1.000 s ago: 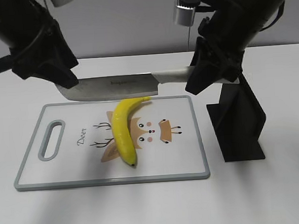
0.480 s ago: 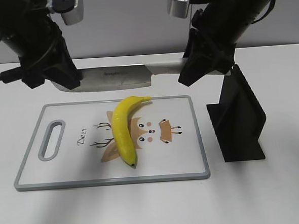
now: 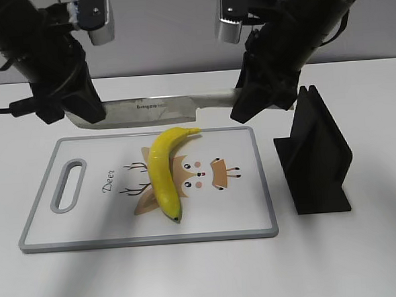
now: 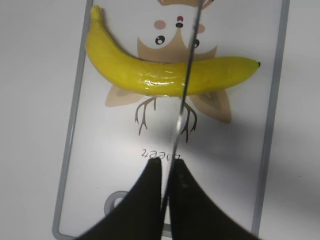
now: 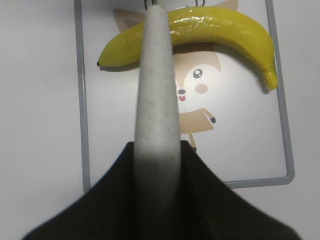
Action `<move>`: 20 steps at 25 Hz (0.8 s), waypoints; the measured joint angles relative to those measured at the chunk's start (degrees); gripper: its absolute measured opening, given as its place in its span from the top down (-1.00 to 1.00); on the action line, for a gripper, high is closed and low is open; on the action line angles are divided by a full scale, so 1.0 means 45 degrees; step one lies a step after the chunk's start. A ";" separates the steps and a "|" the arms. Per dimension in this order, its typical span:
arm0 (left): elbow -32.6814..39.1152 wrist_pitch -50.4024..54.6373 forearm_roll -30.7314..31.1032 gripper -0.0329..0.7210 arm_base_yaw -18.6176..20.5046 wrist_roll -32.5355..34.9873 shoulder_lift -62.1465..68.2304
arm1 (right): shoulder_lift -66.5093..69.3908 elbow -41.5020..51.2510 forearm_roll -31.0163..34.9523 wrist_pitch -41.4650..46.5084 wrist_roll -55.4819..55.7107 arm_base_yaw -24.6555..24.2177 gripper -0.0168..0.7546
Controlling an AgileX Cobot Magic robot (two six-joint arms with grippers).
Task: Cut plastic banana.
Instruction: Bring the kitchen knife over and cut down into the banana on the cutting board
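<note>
— Two grippers held one knife [image 3: 157,110] level above the far edge of the cutting board [image 3: 95,225], which lay on the white table [image 3: 206,276].

— Which gripper had which end?

— On the board's handle-slot side, the left gripper [image 3: 82,115] was closed on the blade's tip end; its two dark fingers [image 4: 145,200] pinched the thin metal between them. Opposite, the right gripper [image 3: 246,105] was clamped around the pale knife handle [image 5: 156,100].

— Where was the plastic banana?

— The plastic banana [image 3: 164,171] lay whole on the board's middle, over a printed deer cartoon. It curved from a stem near the board's far edge to a dark tip near the board's front edge. The blade hung above the board, crossing over the banana in the left wrist view, and did not touch the fruit in the exterior view.

— Anything else nearby?

— A black angled stand [image 3: 316,155] stood on the table just beside the board's short edge, on the side away from the handle slot.
</note>
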 joint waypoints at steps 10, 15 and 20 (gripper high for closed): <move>0.0000 -0.1047 0.0245 0.86 -0.0015 -0.0181 0.1321 | 0.1251 0.0000 -0.0276 -0.0996 -0.0148 0.0000 0.49; -0.0005 -0.1447 0.0264 0.86 -0.0015 -0.0181 0.2115 | 0.1887 0.0000 -0.0366 -0.1381 -0.0197 0.0000 0.49; -0.0020 -0.1655 0.0147 0.85 -0.0015 -0.0181 0.2887 | 0.2705 0.0000 -0.0514 -0.1592 -0.0212 0.0000 0.48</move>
